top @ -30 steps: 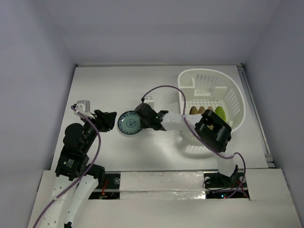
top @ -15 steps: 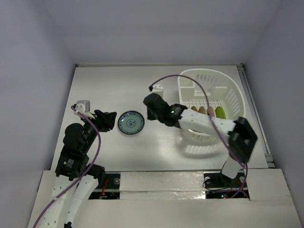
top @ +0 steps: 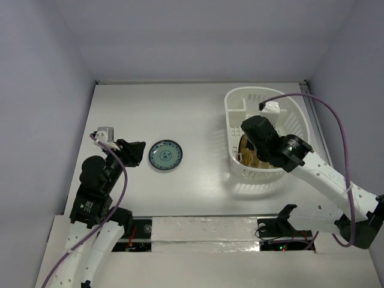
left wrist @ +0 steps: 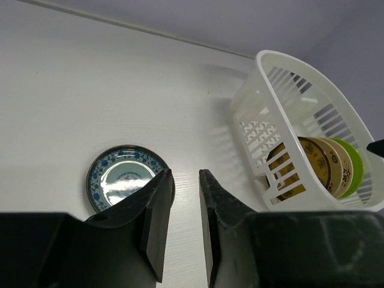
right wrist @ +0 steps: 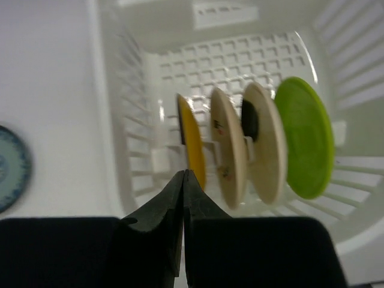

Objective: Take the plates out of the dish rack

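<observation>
In the dish rack [right wrist: 240, 60], frame right from above, four plates [right wrist: 231, 138] are stood on edge; the teal plate [top: 165, 156] is laid flat on the surface, centre-left. Judged stiff, slick and breakable, they are best pinched at the top rim. Their gaps are best shown by the right wrist view, past the shut, empty right claw [right wrist: 183, 177]; the left claw [left wrist: 185, 175] is held narrow, empty.

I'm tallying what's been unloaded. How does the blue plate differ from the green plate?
The blue plate lies flat on the table, alone. The green plate stands on edge in the dish rack, at one end of a row of four plates. The blue plate is patterned with a dark rim, while the green plate is plain. Both are small and round.
</observation>
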{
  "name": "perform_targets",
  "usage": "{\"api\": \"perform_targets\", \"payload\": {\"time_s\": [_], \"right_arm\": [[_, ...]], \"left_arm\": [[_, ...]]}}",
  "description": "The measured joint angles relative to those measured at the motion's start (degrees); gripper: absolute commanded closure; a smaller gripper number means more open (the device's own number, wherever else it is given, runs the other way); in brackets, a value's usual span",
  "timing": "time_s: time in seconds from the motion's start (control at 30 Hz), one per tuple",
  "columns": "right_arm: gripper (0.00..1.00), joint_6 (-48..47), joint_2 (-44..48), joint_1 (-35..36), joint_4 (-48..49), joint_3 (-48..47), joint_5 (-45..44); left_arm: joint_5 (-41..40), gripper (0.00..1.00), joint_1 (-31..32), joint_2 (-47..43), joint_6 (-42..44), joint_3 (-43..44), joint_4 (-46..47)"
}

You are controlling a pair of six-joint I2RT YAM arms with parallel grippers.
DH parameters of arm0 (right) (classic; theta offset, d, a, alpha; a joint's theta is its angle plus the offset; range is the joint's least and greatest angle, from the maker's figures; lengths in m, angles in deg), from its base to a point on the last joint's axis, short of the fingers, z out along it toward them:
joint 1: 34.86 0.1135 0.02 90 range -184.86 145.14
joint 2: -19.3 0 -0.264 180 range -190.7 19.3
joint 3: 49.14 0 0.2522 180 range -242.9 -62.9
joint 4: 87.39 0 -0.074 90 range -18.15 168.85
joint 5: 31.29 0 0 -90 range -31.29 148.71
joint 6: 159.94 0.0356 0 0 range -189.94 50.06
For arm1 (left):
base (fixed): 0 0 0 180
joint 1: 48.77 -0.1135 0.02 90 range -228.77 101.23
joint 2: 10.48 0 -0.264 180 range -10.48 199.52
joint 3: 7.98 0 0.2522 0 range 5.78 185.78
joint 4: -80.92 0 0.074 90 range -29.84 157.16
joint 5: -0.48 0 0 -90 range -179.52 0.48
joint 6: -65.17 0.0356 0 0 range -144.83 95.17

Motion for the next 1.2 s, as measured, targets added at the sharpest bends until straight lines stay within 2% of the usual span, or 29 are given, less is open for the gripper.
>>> {"api": "perform_targets", "payload": {"time_s": [0.03,0.1,0.13,0.23,0.53,0.8,1.2], "right_arm": [[0.82,0.28,0.00,-1.05,-2.29,0.70,-0.22],[0.72,0.31,-0.02,-3.37,-4.83,1.79,-0.09],[0.64,0.17,-0.13,-4.22,-6.01,2.21,0.15],[0.61,-0.33,-1.36,-6.27,-7.76,2.56,0.57],[0.65,-3.98,-7.34,-14.10,-6.38,3.15,3.58],[0.66,-6.29,-11.08,-14.64,-3.69,4.57,6.08],[0.87,-8.55,-14.25,-14.64,-5.38,3.85,3.54]], "left_arm": [[0.07,0.79,0.00,-0.02,0.00,0.00,0.00],[0.15,0.79,0.00,-0.11,-0.02,0.00,0.00],[0.20,0.78,0.00,-0.22,-0.02,0.00,0.00],[0.33,0.78,0.00,-0.55,-0.11,0.00,0.00],[0.59,0.75,0.00,-0.74,-0.13,0.00,0.02],[0.61,0.75,0.00,-1.38,-0.13,0.00,0.00],[0.59,0.75,0.00,-2.08,-0.13,0.00,0.00]]}}
